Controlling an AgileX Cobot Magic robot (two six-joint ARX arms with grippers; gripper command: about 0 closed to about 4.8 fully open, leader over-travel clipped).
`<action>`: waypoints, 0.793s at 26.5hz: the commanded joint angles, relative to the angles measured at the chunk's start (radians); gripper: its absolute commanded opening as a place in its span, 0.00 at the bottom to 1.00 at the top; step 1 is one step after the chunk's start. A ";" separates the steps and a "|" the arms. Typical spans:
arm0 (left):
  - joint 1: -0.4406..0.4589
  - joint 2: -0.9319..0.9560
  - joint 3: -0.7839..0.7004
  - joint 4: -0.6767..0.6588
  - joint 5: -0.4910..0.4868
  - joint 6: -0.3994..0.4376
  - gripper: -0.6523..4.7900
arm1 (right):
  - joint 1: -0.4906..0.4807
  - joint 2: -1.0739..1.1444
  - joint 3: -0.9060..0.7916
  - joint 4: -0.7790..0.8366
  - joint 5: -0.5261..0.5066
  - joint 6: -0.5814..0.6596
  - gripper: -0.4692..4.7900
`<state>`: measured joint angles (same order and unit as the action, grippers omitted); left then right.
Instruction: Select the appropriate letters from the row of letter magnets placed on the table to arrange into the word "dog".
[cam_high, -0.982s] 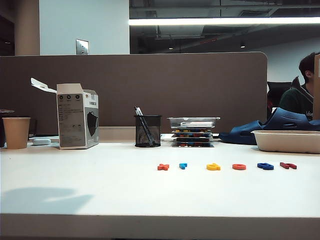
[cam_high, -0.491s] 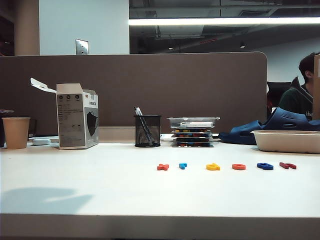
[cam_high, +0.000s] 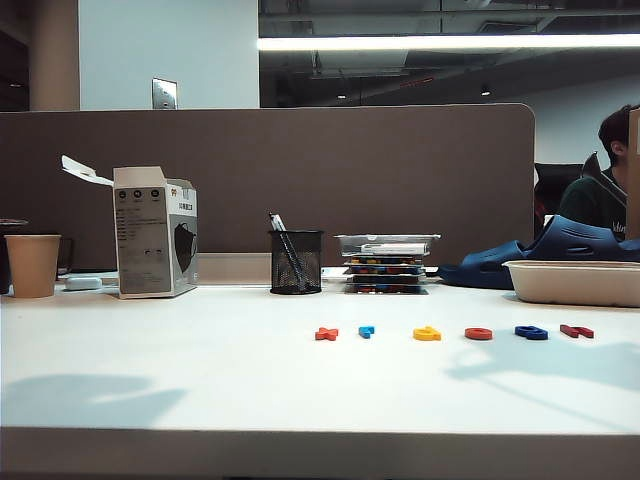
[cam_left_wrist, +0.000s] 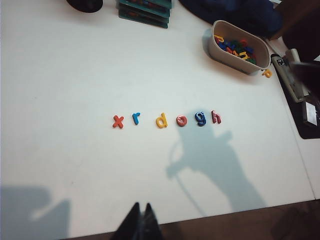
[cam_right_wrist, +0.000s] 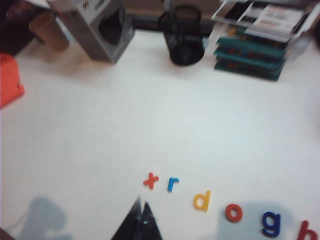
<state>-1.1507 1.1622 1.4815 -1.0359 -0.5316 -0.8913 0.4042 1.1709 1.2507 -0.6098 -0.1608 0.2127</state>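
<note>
Yellow d (cam_left_wrist: 161, 120), orange-red o (cam_left_wrist: 181, 120) and dark blue g (cam_left_wrist: 200, 118) lie side by side mid-row on the tabletop (cam_left_wrist: 65, 90), untouched, so I am only at the approach. My right hand (cam_right_wrist: 140, 216) is swinging in high above the table, pinched shut and empty; my left hand (cam_left_wrist: 141, 220) hangs back, also shut. Next I must open over the d. Unlike a second ago, an arm's shadow now falls across the row's right end.
</note>
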 joint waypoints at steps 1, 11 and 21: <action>0.000 -0.002 0.003 0.002 -0.007 0.001 0.11 | 0.034 0.108 0.011 0.003 0.005 0.028 0.10; 0.002 -0.002 0.003 0.002 -0.007 0.001 0.11 | 0.040 0.384 0.012 -0.043 0.092 0.076 0.33; 0.003 -0.002 0.003 0.002 -0.007 0.001 0.11 | 0.090 0.573 0.096 -0.034 0.181 0.075 0.46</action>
<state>-1.1481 1.1625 1.4815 -1.0363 -0.5316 -0.8913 0.4904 1.7264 1.3186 -0.6437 -0.0090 0.2874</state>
